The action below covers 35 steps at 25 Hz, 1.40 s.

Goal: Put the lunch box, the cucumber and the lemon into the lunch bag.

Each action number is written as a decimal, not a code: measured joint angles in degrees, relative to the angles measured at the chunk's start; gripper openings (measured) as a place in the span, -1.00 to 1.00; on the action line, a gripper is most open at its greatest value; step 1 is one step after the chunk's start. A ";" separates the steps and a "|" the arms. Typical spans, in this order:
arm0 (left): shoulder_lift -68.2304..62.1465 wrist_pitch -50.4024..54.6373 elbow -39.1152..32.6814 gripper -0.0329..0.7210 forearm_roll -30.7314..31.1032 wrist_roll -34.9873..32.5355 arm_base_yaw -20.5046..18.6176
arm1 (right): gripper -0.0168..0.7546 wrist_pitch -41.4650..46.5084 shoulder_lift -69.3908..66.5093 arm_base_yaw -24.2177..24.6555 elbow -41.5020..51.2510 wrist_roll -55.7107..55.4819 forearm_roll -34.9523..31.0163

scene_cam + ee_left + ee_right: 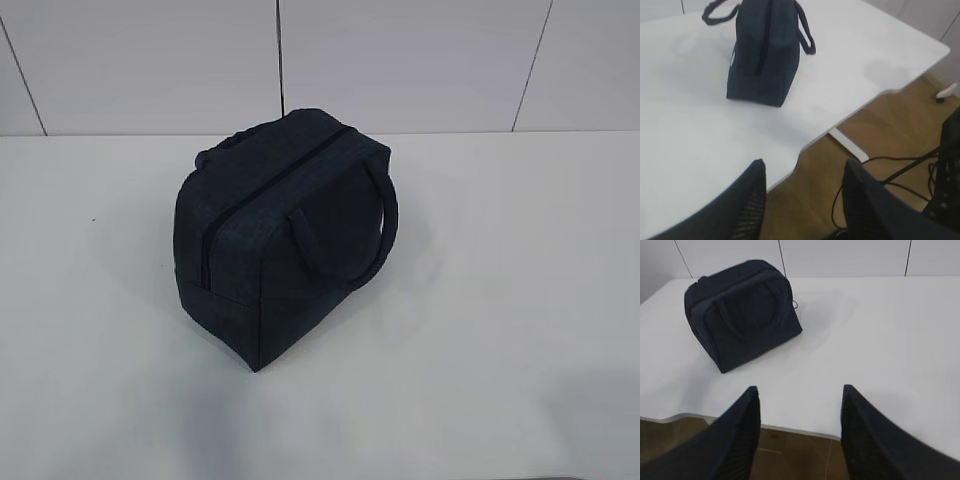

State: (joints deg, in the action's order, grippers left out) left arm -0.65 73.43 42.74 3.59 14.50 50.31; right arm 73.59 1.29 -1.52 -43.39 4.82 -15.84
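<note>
Zipper shut on the boxy dark navy fabric lunch bag (285,235), long axis diagonal; left pincer (802,200) and right pincer (800,427) both gape empty, well short.

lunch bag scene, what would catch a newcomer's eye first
The lunch bag stands alone, zipped shut, near the middle of the white table, its handles drooping to either side. No lunch box, cucumber or lemon shows in any view. Both grippers, left and right, hang open and empty near the table's edge, apart from the bag.
</note>
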 joint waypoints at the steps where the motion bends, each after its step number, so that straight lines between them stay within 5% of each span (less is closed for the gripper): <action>1: 0.00 0.00 -2.07 0.04 0.00 0.00 0.00 | 0.06 0.00 0.00 0.00 1.14 0.08 0.28; 12: 0.00 -8.34 -12.38 0.01 3.47 -0.10 0.00 | 0.06 0.00 0.00 0.00 12.06 1.29 2.95; 22: 0.00 -9.35 -12.60 -0.02 5.59 -0.10 0.00 | 0.06 -3.18 0.00 0.00 13.28 0.60 15.40; 27: 0.00 -9.61 -12.60 -0.10 9.01 -0.10 0.00 | 0.05 -6.81 0.00 0.00 15.30 0.08 16.78; 35: 0.00 -9.71 -12.60 -0.13 6.07 -0.10 0.00 | 0.05 -7.35 0.00 0.00 15.34 0.04 16.78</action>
State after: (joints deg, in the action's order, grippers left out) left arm -0.65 63.72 30.15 9.66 14.40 50.31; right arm 66.23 1.29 -1.52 -28.04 4.86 0.94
